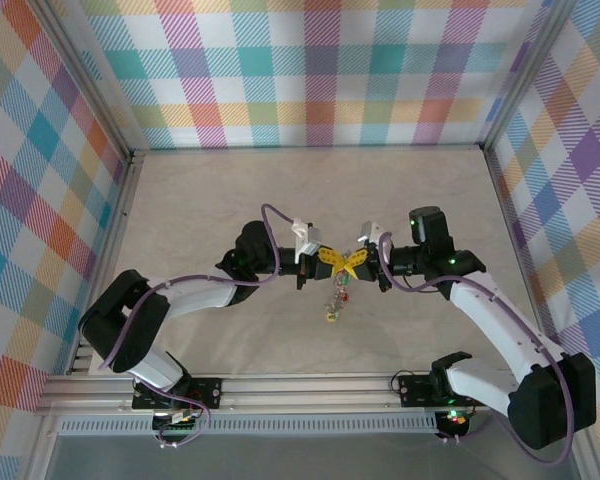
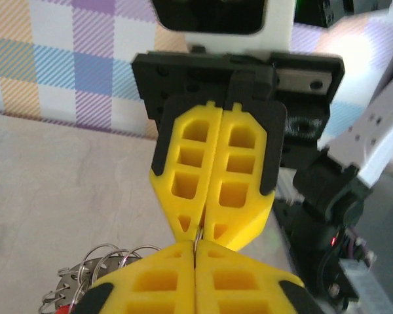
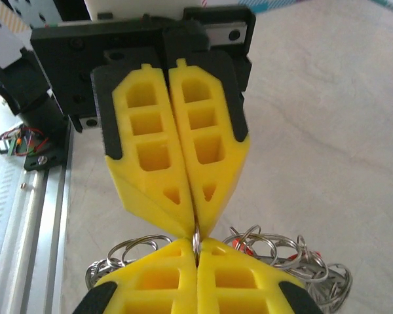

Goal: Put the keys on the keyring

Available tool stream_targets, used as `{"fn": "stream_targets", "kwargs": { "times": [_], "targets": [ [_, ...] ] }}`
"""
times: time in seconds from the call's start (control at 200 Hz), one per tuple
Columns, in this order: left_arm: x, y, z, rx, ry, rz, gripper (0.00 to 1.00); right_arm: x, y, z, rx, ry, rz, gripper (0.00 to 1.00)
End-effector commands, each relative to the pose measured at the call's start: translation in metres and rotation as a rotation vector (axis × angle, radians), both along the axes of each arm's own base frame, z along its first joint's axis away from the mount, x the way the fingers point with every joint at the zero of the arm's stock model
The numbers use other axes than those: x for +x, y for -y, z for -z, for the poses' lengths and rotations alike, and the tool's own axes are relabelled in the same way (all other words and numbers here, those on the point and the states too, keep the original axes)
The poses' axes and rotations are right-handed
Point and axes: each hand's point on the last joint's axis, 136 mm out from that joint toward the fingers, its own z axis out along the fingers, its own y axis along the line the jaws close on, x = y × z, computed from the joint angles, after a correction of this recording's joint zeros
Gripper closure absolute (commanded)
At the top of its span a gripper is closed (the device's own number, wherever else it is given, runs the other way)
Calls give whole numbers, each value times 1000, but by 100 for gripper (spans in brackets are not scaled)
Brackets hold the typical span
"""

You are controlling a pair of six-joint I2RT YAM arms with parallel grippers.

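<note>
My left gripper and right gripper meet tip to tip above the middle of the table. Both are shut on the thin grey wire of the keyring, which runs edge-on between the two pairs of yellow fingertips. In the left wrist view my left gripper pinches that keyring wire, with the right gripper's fingers opposite. In the right wrist view my right gripper faces the left gripper's fingers. A cluster of keys with coloured tags hangs below the tips. Their small split rings fan out on both sides.
The beige tabletop is walled by checked panels at the back and both sides. An aluminium rail with the arm bases runs along the near edge. The hanging bunch sits well above the table surface.
</note>
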Motion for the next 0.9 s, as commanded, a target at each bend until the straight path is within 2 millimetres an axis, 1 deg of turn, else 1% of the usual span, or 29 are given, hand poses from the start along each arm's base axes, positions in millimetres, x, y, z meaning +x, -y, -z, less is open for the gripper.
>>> {"fn": "stream_targets", "kwargs": {
  "times": [0.0,0.075,0.11,0.14,0.325,0.58,0.71,0.81,0.83,0.845,0.895],
  "targets": [
    [-7,-5,-2,116,115,8,85,-4,-2,-20,-20,70,-48,100],
    [-14,-8,3,168,135,34,83,-5,-1,-21,-62,81,-54,100],
    [-15,-9,3,178,140,43,79,-5,-1,-22,-79,88,-59,100],
    [-18,-9,3,187,143,54,77,-6,-1,-22,-95,92,-65,100],
    [-22,-5,4,210,149,94,76,-8,-6,-17,-208,135,-109,100],
    [-18,-3,-2,201,165,83,77,-11,-13,-13,-323,193,-161,100],
    [-20,-4,-2,195,167,91,83,-11,-17,-9,-354,206,-177,100],
    [-24,-4,1,200,158,112,93,-11,-22,-17,-318,218,-173,100],
    [-24,-4,2,203,154,114,96,-11,-23,-18,-311,221,-172,100],
    [-24,-4,3,206,152,117,100,-11,-23,-20,-305,222,-169,100],
    [-26,-4,7,220,145,133,100,-11,-24,-23,-293,231,-165,100]
  ]
}}
